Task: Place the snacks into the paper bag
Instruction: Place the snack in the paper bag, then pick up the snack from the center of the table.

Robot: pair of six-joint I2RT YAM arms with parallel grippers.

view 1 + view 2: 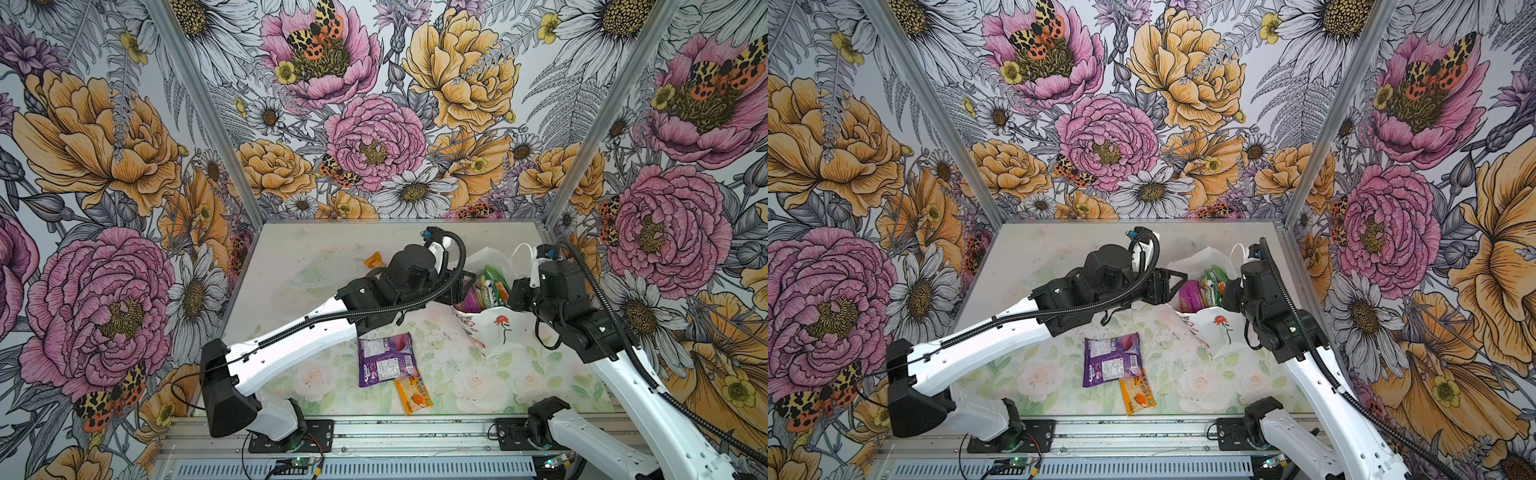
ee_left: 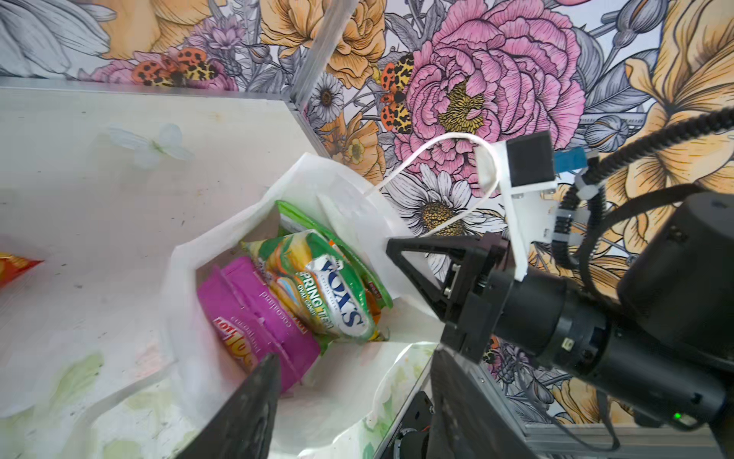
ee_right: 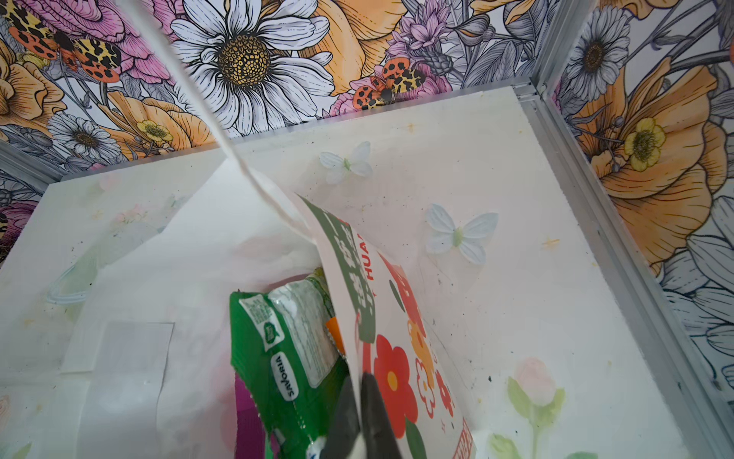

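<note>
paper bag point(image 1: 496, 328) open on the worktop point(image 1: 299, 249) by the right arm, right tool point(image 3: 360, 393) pinching its wall, left tool point(image 2: 355, 357) spread over its mouth, magenta pouch point(image 2: 254, 318) and green-white packet point(image 2: 333, 294) inside, purple packet point(image 1: 384, 359) and orange packet point(image 1: 411, 392) flat on the worktop nearby

snacks part packed
white paper bag point(image 1: 490, 337) stands open near the table's point(image 1: 291, 257) right edge, holding magenta pouch point(image 2: 254, 314) and green-white packet point(image 2: 337, 294); purple pouch point(image 1: 384, 359) and orange packet point(image 1: 412, 392) lie touching near the front edge.
</note>
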